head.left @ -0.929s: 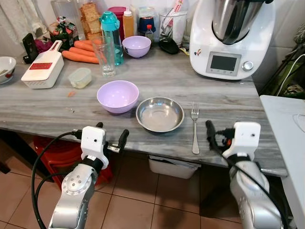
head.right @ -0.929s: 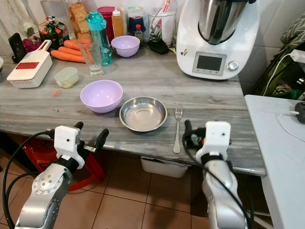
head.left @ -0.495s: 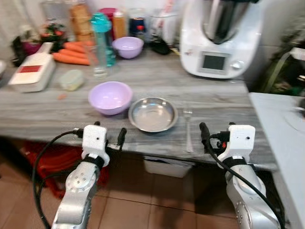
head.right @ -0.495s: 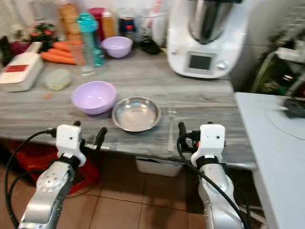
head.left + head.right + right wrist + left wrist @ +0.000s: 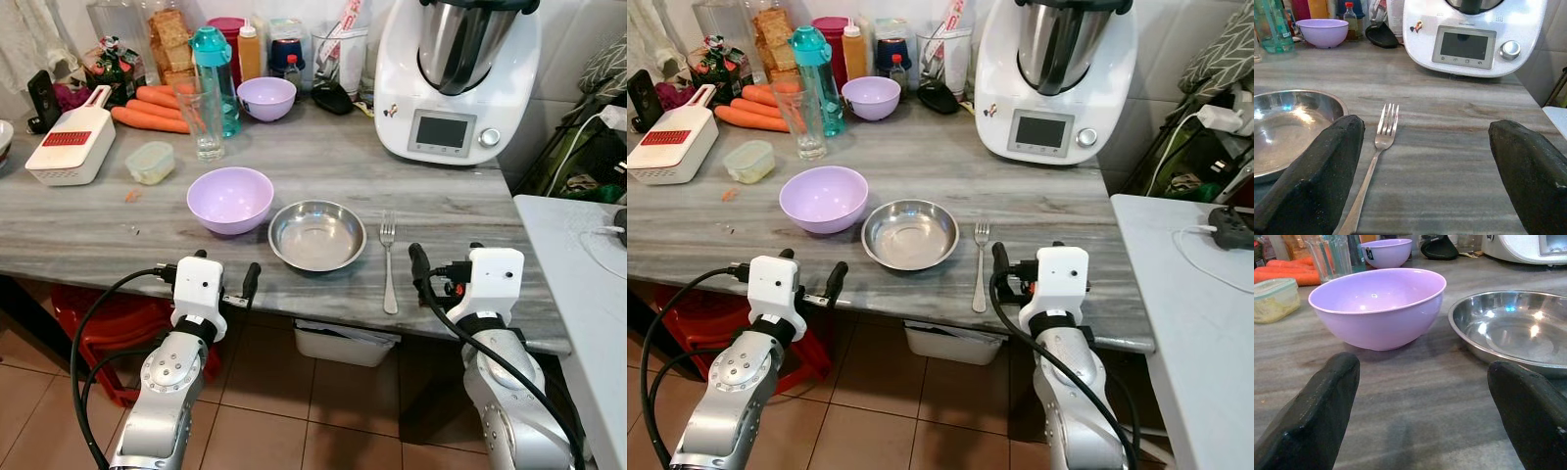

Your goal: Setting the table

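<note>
A grey wood-grain surface point(image 5: 323, 171) carries a lilac bowl point(image 5: 230, 199), a steel plate point(image 5: 316, 235) just beside it and a fork point(image 5: 389, 262) lying right of the plate. Behind stand a white kitchen machine point(image 5: 456, 78), a smaller lilac bowl point(image 5: 267, 98), carrots point(image 5: 147, 108) and bottles. At the near edge, the left gripper point(image 5: 223, 281) and right gripper point(image 5: 446, 264) hover with fingers spread wide, holding nothing, above a terracotta tile floor point(image 5: 265, 421).
</note>
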Motion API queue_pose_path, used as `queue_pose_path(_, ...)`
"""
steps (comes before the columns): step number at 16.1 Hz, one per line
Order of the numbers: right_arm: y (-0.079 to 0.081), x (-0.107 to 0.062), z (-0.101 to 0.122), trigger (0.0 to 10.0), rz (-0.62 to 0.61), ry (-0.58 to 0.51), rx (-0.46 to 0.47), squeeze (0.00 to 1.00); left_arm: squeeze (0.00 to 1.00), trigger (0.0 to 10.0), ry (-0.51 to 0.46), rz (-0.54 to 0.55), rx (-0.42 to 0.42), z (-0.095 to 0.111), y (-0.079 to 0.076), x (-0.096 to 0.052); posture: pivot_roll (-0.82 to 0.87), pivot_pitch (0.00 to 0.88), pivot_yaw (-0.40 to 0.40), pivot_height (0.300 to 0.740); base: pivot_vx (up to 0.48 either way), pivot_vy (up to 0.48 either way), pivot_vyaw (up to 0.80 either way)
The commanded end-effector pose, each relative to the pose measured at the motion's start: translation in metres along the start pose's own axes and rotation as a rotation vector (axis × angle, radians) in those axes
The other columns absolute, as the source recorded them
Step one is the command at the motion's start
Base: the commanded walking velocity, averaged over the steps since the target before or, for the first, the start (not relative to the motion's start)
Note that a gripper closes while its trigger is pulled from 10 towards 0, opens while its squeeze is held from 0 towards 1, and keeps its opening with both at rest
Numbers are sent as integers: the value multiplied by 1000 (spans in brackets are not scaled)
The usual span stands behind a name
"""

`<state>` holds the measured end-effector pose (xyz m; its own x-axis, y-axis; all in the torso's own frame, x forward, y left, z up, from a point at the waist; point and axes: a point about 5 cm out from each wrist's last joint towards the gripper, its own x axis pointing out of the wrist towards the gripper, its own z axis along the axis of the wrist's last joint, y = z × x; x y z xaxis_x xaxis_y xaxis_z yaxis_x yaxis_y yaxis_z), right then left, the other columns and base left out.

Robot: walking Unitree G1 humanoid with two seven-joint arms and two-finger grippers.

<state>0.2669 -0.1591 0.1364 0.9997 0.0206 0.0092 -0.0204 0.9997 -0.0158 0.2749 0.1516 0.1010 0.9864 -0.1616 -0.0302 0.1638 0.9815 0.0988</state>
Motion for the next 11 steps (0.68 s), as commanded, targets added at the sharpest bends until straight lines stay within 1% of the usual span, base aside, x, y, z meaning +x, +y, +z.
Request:
queue_pose_path(1, -4, 2, 0, 10000, -22, 9, 23, 0, 0, 10000, -2, 4, 13, 0, 0, 1, -52, 32, -15, 740, 0, 0, 0)
queue_pose_path(6, -10, 4, 0, 10000, -51, 19, 44, 0, 0, 10000, 11, -3, 21, -3, -1, -1, -52, 42, -11, 740, 0, 0, 0)
queue_pose_path(10, -9, 5, -1, 10000, -56, 21, 50, 0, 0, 10000, 16, -3, 22, -3, -1, -1, -52, 44, -10, 740, 0, 0, 0)
queue_pose_path(11, -10, 5, -1, 10000, -55, 19, 51, 0, 0, 10000, 15, -4, 25, -3, -1, 0, -52, 44, -10, 740, -240, 0, 0)
